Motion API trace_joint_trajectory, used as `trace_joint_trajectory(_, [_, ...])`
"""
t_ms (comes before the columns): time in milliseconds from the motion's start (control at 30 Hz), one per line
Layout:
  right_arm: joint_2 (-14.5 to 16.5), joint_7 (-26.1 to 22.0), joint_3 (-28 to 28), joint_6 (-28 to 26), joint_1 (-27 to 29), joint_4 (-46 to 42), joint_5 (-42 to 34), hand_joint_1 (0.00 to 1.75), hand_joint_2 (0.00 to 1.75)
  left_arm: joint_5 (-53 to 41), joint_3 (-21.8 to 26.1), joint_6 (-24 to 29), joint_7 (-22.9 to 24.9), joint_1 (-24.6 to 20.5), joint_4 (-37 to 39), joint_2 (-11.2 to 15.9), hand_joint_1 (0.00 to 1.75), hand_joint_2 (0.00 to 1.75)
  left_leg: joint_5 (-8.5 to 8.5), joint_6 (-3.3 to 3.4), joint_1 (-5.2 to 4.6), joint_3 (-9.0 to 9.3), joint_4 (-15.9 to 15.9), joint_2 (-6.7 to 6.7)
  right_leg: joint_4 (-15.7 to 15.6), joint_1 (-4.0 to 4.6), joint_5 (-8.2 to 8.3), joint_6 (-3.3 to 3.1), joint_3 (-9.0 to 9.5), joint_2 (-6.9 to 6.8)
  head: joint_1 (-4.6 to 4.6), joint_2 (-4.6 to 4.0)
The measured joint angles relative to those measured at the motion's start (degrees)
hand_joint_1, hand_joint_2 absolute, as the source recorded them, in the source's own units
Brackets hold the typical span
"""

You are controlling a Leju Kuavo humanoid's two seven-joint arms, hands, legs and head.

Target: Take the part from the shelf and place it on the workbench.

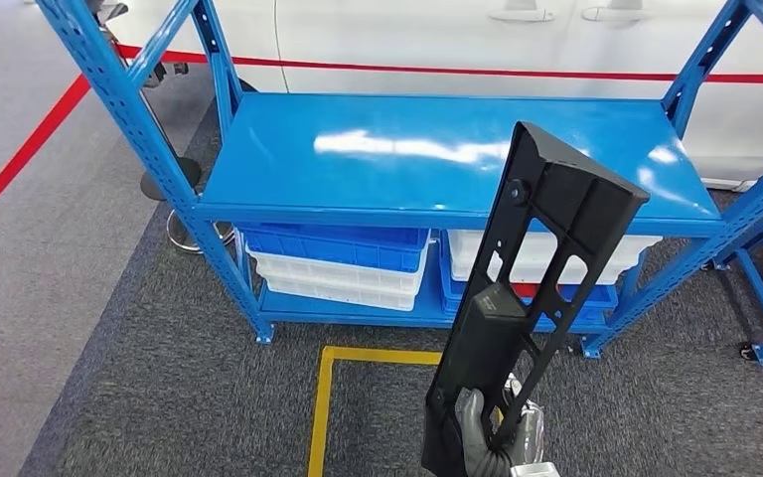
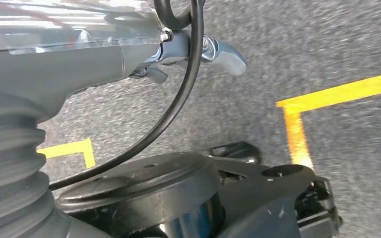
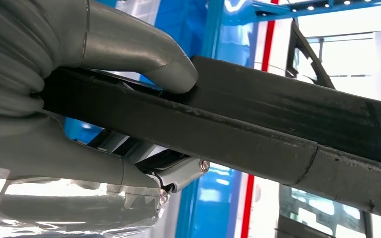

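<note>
Right hand (image 1: 492, 437) grips the black part (image 1: 536, 288) at its lower end, holding it upright in front of the blue shelf (image 1: 437, 159), clear for carrying. Left hand holds nothing.

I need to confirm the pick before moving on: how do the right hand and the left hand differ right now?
The right hand grips the long black part, thumb pressed on its edge, raised before the blue shelf. The left hand holds nothing and hangs over grey carpet with yellow floor lines. Both have grey ribbed covers.
</note>
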Motion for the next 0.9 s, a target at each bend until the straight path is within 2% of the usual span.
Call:
trace_joint_trajectory(33, [0.0, 0.0, 0.0, 0.0, 0.0, 0.1, 0.0, 1.75, 1.75, 0.0, 0.0, 0.0, 0.0, 0.0, 0.0, 0.0, 0.0, 1.75, 1.7, -0.09, 0.09, 1.64, -0.8, 0.01, 0.6, -0.03, 0.47, 0.14, -1.16, -0.02, -0.02, 0.0])
trace_joint_trajectory(67, [0.0, 0.0, 0.0, 0.0, 0.0, 0.1, 0.0, 1.75, 1.75, -0.1, 0.0, 0.0, 0.1, 0.0, 0.0, 0.0, 0.0, 1.75, 3.24, -0.12, 0.21, 4.18, -3.5, 0.01, 1.2, -0.05, 0.89, 0.34, -2.27, -0.01, -0.02, 0.0])
trace_joint_trajectory(100, [0.0, 0.0, 0.0, 0.0, 0.1, 0.1, 0.0, 1.75, 1.75, -0.2, 0.0, 0.0, 0.1, 0.0, 0.0, 0.0, 0.0, 1.75, 3.53, -0.09, 0.25, 7.21, -7.5, 0.01, 1.9, 0.0, 1.23, 0.58, -3.24, 0.02, -0.05, 0.0])
trace_joint_trajectory(133, [0.0, 0.0, 0.0, 0.0, 0.1, 0.2, 0.0, 1.75, 1.75, -0.3, -0.1, 0.0, 0.1, 0.1, 0.0, 0.0, 0.0, 1.75, 2.95, 0.11, 0.21, 9.91, -11.6, -0.05, 2.4, 0.07, 1.54, 0.88, -3.97, 0.04, -0.05, 0.0])
trace_joint_trajectory(167, [0.0, 0.0, 0.1, 0.0, 0.1, 0.2, -0.1, 1.75, 1.75, -0.4, -0.1, 0.0, 0.1, 0.1, 0.0, 0.0, 0.0, 1.75, 2.0, 0.4, 0.11, 11.68, -14.6, -0.09, 2.8, 0.12, 1.94, 1.21, -4.45, 0.03, -0.03, 0.0])
trace_joint_trajectory(200, [0.0, -0.1, 0.1, 0.0, 0.1, 0.3, -0.1, 1.75, 1.75, -0.5, -0.2, 0.0, 0.2, 0.2, 0.0, 0.0, 0.0, 1.75, 1.2, 0.79, -0.04, 12.41, -16.4, -0.15, 3.0, 0.16, 2.4, 1.55, -4.72, 0.01, -0.02, 0.0])
trace_joint_trajectory(267, [0.0, -0.2, 0.2, 0.0, 0.0, 0.5, -0.3, 1.75, 1.75, -0.7, -0.4, 0.0, 0.5, 0.3, 0.1, -0.1, 0.0, 1.75, 1.86, 1.78, -0.04, 11.69, -16.9, -0.01, 2.9, 0.04, 3.22, 2.26, -5.06, 0.06, -0.02, -0.01])
trace_joint_trajectory(300, [-0.1, -0.3, 0.2, 0.0, 0.1, 0.6, -0.4, 1.75, 1.75, -0.8, -0.5, -0.1, 0.6, 0.3, 0.2, -0.1, 0.0, 1.75, 2.54, 2.31, 0.03, 11.09, -16.9, 0.12, 3.3, -0.04, 2.43, 2.59, -5.45, 0.19, 0.01, -0.01])
trace_joint_trajectory(333, [-0.1, -0.3, 0.2, -0.1, 0.1, 0.7, -0.6, 1.75, 1.75, -0.8, -0.6, -0.1, 0.7, 0.4, 0.2, -0.1, 0.0, 1.75, 3.33, 2.76, 0.12, 10.32, -17.1, 0.27, 4.6, -0.14, 0.48, 2.91, -6.03, 0.35, 0.15, -0.01])
trace_joint_trajectory(367, [-0.1, -0.3, 0.2, -0.1, 0.1, 0.9, -0.7, 1.75, 1.75, -0.9, -0.6, -0.1, 0.8, 0.3, 0.3, -0.2, 0.0, 1.75, 4.06, 3.1, 0.17, 9.46, -17.1, 0.4, 6.9, -0.3, -2.39, 3.17, -6.76, 0.5, 0.27, -0.01])
trace_joint_trajectory(400, [-0.1, -0.3, 0.2, -0.1, 0.0, 1.0, -0.8, 1.75, 1.75, -0.9, -0.6, -0.2, 0.8, 0.3, 0.3, -0.2, 0.0, 1.75, 4.75, 3.29, 0.11, 8.55, -17.1, 0.43, 10.2, -0.36, -5.53, 3.4, -7.52, 0.57, 0.45, -0.01])
trace_joint_trajectory(433, [-0.1, -0.3, 0.2, -0.1, 0.0, 1.1, -0.9, 1.75, 1.75, -0.9, -0.6, -0.2, 0.8, 0.3, 0.3, -0.1, 0.0, 1.75, 5.46, 3.35, 0.05, 7.69, -17.0, 0.48, 13.8, -0.44, -7.78, 3.58, -8.1, 0.59, 0.56, -0.01])
trace_joint_trajectory(467, [-0.1, -0.3, 0.2, -0.1, 0.0, 1.2, -0.9, 1.75, 1.75, -0.9, -0.6, -0.3, 0.8, 0.2, 0.3, -0.1, 0.0, 1.75, 6.14, 3.34, 0.0, 6.83, -16.9, 0.52, 16.7, -0.47, -8.56, 3.69, -8.27, 0.59, 0.58, -0.01])
trace_joint_trajectory(500, [-0.1, -0.3, 0.2, -0.1, 0.0, 1.3, -1.0, 1.75, 1.75, -0.9, -0.6, -0.3, 0.8, 0.2, 0.3, -0.1, 0.0, 1.75, 6.8, 3.29, -0.05, 5.95, -16.8, 0.56, 18.3, -0.47, -7.95, 3.71, -7.76, 0.6, 0.58, 0.0])
trace_joint_trajectory(533, [-0.1, -0.3, 0.2, -0.1, 0.0, 1.4, -1.0, 1.75, 1.75, -0.9, -0.6, -0.3, 0.8, 0.1, 0.3, -0.1, 0.0, 1.75, 7.42, 3.18, -0.08, 5.08, -16.7, 0.57, 17.9, -0.46, -6.31, 3.62, -6.29, 0.61, 0.6, 0.0])
trace_joint_trajectory(567, [-0.1, -0.3, 0.2, -0.2, 0.0, 1.5, -1.0, 1.75, 1.75, -0.9, -0.6, -0.3, 0.8, 0.1, 0.3, -0.1, 0.0, 1.75, 7.96, 3.05, -0.12, 4.3, -16.5, 0.54, 15.4, -0.44, -4.61, 3.42, -3.85, 0.64, 0.6, 0.0])
trace_joint_trajectory(600, [-0.1, -0.3, 0.2, -0.2, -0.1, 1.5, -1.0, 1.75, 1.75, -0.9, -0.6, -0.3, 0.8, 0.1, 0.3, -0.1, 0.0, 1.75, 8.44, 2.89, -0.16, 3.68, -16.4, 0.49, 11.4, -0.39, -3.83, 3.07, -0.56, 0.73, 0.59, 0.0])
trace_joint_trajectory(633, [-0.1, -0.4, 0.3, -0.2, -0.1, 1.5, -1.0, 1.75, 1.75, -1.0, -0.6, -0.3, 0.8, 0.0, 0.3, -0.1, 0.0, 1.75, 8.86, 2.67, -0.25, 3.24, -16.2, 0.41, 6.7, -0.26, -3.99, 2.68, 2.76, 0.82, 0.58, 0.0])
trace_joint_trajectory(667, [-0.1, -0.4, 0.3, -0.2, -0.1, 1.5, -1.0, 1.75, 1.75, -1.0, -0.6, -0.3, 0.8, -0.1, 0.3, -0.1, 0.0, 1.75, 9.31, 2.4, -0.31, 2.96, -16.1, 0.36, 3.0, -0.1, -4.68, 2.31, 5.2, 0.9, 0.57, -0.01])
trace_joint_trajectory(700, [-0.1, -0.4, 0.4, -0.2, -0.2, 1.5, -1.0, 1.75, 1.75, -1.0, -0.6, -0.3, 0.8, -0.1, 0.3, -0.1, 0.0, 1.75, 9.78, 2.08, -0.33, 2.78, -16.1, 0.33, 0.6, 0.08, -5.4, 1.97, 6.62, 0.96, 0.6, -0.01])
trace_joint_trajectory(767, [-0.1, -0.4, 0.5, -0.3, -0.2, 1.6, -1.0, 1.75, 1.75, -1.2, -0.6, -0.3, 1.0, -0.1, 0.3, -0.1, 0.0, 1.75, 10.61, 1.36, -0.29, 2.48, -16.2, 0.29, -0.7, 0.14, -5.07, 1.27, 6.59, 0.87, 0.66, -0.01])
trace_joint_trajectory(800, [-0.1, -0.4, 0.5, -0.3, -0.3, 1.6, -1.0, 1.75, 1.75, -1.2, -0.6, -0.3, 1.0, -0.1, 0.3, 0.0, 0.0, 1.75, 10.13, 1.06, -0.24, 2.16, -15.9, 0.22, -0.8, 0.04, -4.46, 0.81, 6.15, 0.72, 0.72, -0.01])
trace_joint_trajectory(833, [-0.1, -0.4, 0.6, -0.4, -0.3, 1.6, -1.0, 1.75, 1.75, -1.3, -0.6, -0.3, 1.1, -0.1, 0.3, 0.0, 0.0, 1.75, 8.55, 0.81, -0.21, 1.64, -14.7, 0.13, -1.0, -0.1, -3.76, 0.3, 5.54, 0.54, 0.62, -0.01])
trace_joint_trajectory(900, [-0.1, -0.4, 0.7, -0.5, -0.4, 1.6, -1.0, 1.75, 1.75, -1.5, -0.6, -0.3, 1.2, -0.2, 0.3, 0.1, 0.0, 1.75, 2.77, 0.41, -0.14, 0.26, -9.3, 0.0, -0.9, -0.13, -2.44, -0.33, 3.92, 0.24, 0.42, -0.01])
